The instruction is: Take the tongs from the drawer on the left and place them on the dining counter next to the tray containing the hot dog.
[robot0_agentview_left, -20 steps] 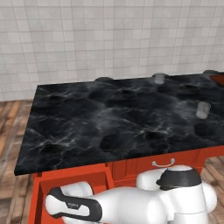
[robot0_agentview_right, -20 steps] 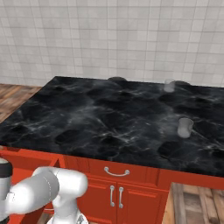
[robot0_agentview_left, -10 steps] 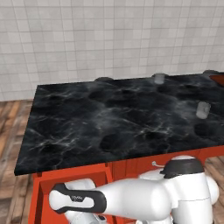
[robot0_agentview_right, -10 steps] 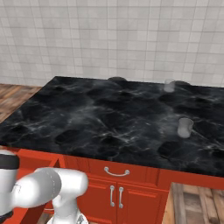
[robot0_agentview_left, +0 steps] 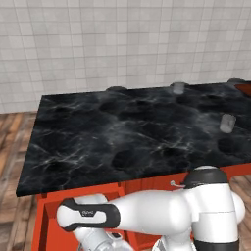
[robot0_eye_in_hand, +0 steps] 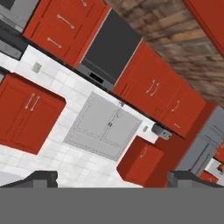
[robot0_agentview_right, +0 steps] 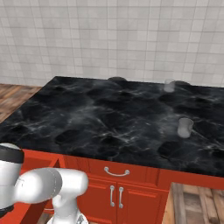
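Hand view has the pincer [robot0_eye_in_hand: 112, 179] at six o'clock, its two dark tips standing far apart with nothing between them. Beyond the tips the camera looks across the room at a rolled angle: red wall cabinets [robot0_eye_in_hand: 68, 26] at eleven o'clock, a dark oven front [robot0_eye_in_hand: 111, 48] at twelve, more red cabinet doors [robot0_eye_in_hand: 159, 94] toward two, and pale tiled wall with a grey panel [robot0_eye_in_hand: 103, 127] in the middle. No tongs can be made out there.

Left base view places the white arm [robot0_agentview_left: 162, 218] low at six o'clock, its forearm reaching toward seven o'clock above the open drawer [robot0_agentview_left: 46, 225], whose red-orange walls show under the near edge of the surface. What lies inside the drawer is hidden by the arm.

Outward again, the dining counter [robot0_agentview_left: 132, 137], the black marble surface, carries a small clear glass [robot0_agentview_left: 227, 122] at three o'clock and another glass [robot0_agentview_left: 178, 87] at one o'clock; a sliver of dark red tray [robot0_agentview_left: 245, 88] sits at the far right edge. The hot dog cannot be seen. Right base view shows closed cabinet doors [robot0_agentview_right: 116, 197] with silver handles under the surface.

By my reading the task is early: the drawer is open, but the tongs are not yet gripped, and lifting, carrying and setting them beside the tray all remain.
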### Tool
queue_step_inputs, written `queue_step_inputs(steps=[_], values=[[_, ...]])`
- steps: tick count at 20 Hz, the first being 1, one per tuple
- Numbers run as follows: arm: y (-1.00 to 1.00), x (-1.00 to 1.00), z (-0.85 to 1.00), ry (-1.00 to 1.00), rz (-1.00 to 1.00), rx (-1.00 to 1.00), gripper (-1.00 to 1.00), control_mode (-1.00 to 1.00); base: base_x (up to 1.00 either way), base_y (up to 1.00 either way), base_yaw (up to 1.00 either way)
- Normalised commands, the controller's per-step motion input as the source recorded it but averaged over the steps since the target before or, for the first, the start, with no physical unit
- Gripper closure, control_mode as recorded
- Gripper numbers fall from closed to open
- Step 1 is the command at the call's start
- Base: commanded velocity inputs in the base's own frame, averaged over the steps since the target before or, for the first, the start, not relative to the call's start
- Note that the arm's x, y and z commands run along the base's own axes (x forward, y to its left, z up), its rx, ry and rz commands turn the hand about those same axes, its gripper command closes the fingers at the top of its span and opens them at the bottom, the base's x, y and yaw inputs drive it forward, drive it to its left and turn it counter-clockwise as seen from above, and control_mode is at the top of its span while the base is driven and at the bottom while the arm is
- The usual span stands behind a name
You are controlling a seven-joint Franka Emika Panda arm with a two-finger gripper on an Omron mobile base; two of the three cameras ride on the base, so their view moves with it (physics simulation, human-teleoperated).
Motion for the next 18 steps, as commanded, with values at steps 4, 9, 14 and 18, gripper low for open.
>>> queue_step_inputs(steps=[4, 9, 14, 18], values=[[-0.09, 0.01, 0.19, 0.00, 0.00, -0.15, -1.00, -1.00, 0.00, 0.00, 0.00], [-0.05, 0.04, 0.19, -0.04, 0.00, -0.17, -1.00, -1.00, 0.00, 0.00, 0.00], [-0.02, 0.16, 0.19, -0.14, 0.00, -0.23, -1.00, -1.00, 0.00, 0.00, 0.00], [-0.03, 0.04, 0.03, -0.32, 0.00, -0.28, -1.00, -1.00, 0.00, 0.00, 0.00]])
